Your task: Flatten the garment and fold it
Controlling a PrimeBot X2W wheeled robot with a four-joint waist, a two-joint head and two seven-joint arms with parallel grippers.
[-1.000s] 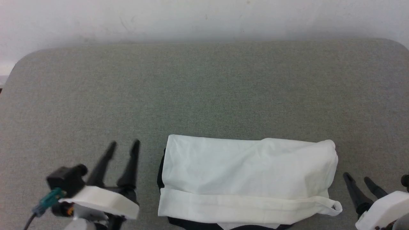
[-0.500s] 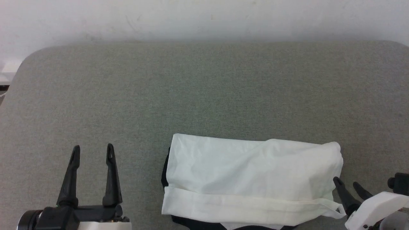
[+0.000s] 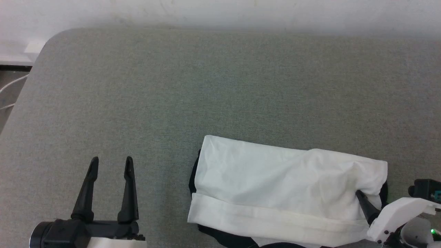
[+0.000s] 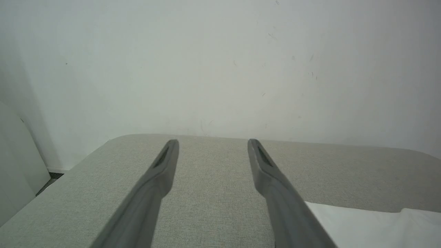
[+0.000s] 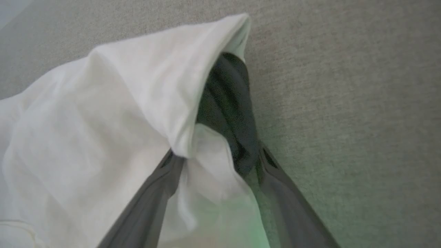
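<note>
The garment (image 3: 282,186) lies folded into a wide white band near the table's front edge, with black cloth showing at its left end, its bottom and its right end. My right gripper (image 3: 367,199) is pushed into the garment's right end. In the right wrist view the right gripper (image 5: 217,155) stands open, with white and black cloth (image 5: 103,113) lying between its spread fingers. My left gripper (image 3: 112,159) is open and holds nothing, well left of the garment. In the left wrist view the left gripper (image 4: 213,141) points at the wall, and a white corner of the garment (image 4: 372,227) shows at lower right.
The grey fabric-covered table (image 3: 206,86) stretches far behind and to the left of the garment. A white wall (image 3: 220,13) stands right behind its far edge. The table's rounded left corner drops to a floor with a white cable (image 3: 10,86).
The camera has shifted, so the whole picture sits further right. My right gripper has moved left into the garment's right end. My left gripper has swung to point straight ahead.
</note>
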